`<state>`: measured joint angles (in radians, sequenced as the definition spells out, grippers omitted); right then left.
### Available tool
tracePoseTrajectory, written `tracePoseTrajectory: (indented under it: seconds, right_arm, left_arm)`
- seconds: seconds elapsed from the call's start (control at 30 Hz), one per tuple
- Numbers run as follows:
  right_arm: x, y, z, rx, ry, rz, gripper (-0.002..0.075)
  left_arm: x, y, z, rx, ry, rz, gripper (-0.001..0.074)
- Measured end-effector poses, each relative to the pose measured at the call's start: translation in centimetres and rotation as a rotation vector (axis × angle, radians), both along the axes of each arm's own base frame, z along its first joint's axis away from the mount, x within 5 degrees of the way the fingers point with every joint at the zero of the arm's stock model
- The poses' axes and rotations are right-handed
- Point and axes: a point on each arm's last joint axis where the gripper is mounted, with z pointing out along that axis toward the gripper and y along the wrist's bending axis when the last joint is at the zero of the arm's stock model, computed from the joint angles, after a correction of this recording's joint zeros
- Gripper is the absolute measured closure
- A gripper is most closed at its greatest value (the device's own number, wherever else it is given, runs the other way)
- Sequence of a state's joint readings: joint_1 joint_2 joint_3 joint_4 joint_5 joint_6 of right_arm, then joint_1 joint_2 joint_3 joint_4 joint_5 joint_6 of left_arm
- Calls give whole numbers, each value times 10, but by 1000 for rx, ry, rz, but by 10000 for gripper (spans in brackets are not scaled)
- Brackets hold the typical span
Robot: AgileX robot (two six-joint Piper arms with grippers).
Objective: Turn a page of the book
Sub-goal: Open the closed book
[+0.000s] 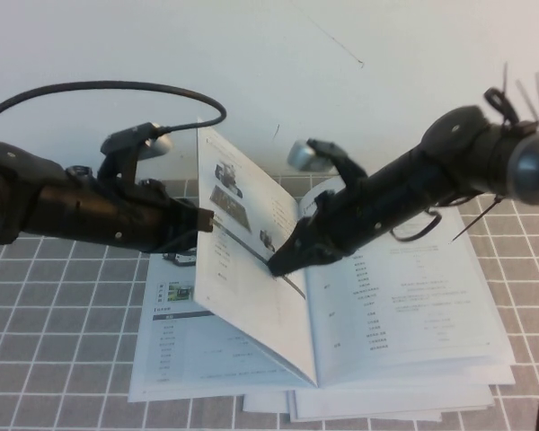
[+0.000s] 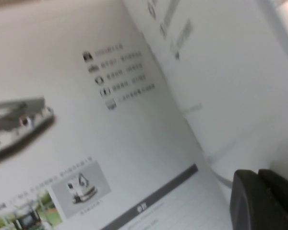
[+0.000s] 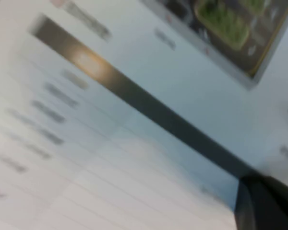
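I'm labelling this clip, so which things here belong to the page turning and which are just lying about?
In the job:
book
raised page
left gripper, at the page's edge
right gripper, against the page's face

Lying about:
checked mat
loose sheets under the book

one open book, one raised page, two hands

The book is of smooth white paper with a slight sheen, its raised page printed with colour photographs and a dark grey band. The desk wears a matt grey-and-white checked covering. Both the left tool, at the page's edge, and the right tool, on its face, look like matt black plastic.
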<state>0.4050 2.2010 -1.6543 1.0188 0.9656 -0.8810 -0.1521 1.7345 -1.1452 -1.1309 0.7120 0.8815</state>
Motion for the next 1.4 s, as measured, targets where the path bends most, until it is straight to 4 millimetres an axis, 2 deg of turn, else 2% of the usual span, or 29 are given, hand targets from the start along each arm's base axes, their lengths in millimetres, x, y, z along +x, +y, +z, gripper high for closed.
tracePoseTrajectory:
  seconds: [0.1,0.2,0.37,0.47,0.67,0.8,0.87,1.03,1.17,1.3,1.4]
  right_arm:
    - [-3,8,-23,-24,40,9,727]
    - [-4,14,-35,-32,55,11,727]
    - [-3,15,-40,-29,59,7,727]
    - [-3,16,-40,-26,54,1,727]
    - [-3,17,-40,-22,54,-3,727]
    - [3,7,-33,-35,24,-18,726]
    - [7,-4,-22,-53,-2,-32,727]
    - [13,-36,-2,-160,-25,-78,727]
    - [10,-52,-15,-295,29,-56,727]
    - [3,-57,-43,-354,96,-60,727]
    - [0,-59,-54,-358,118,-81,726]
  left_arm:
    - [-2,5,12,-1,-39,21,738]
    - [-5,11,26,-6,-78,37,738]
    - [-15,18,51,-23,-140,59,738]
    - [-24,15,63,-48,-154,32,738]
    - [-31,1,67,-73,-151,-18,738]
    - [-25,-7,53,-58,-122,-24,738]
    - [-20,-9,43,-51,-97,-22,738]
    - [-5,-11,6,-30,2,-14,738]
    - [5,-14,-23,-32,83,5,738]
    - [10,-23,-52,-22,147,-6,738]
    - [10,-31,-73,0,182,-31,738]
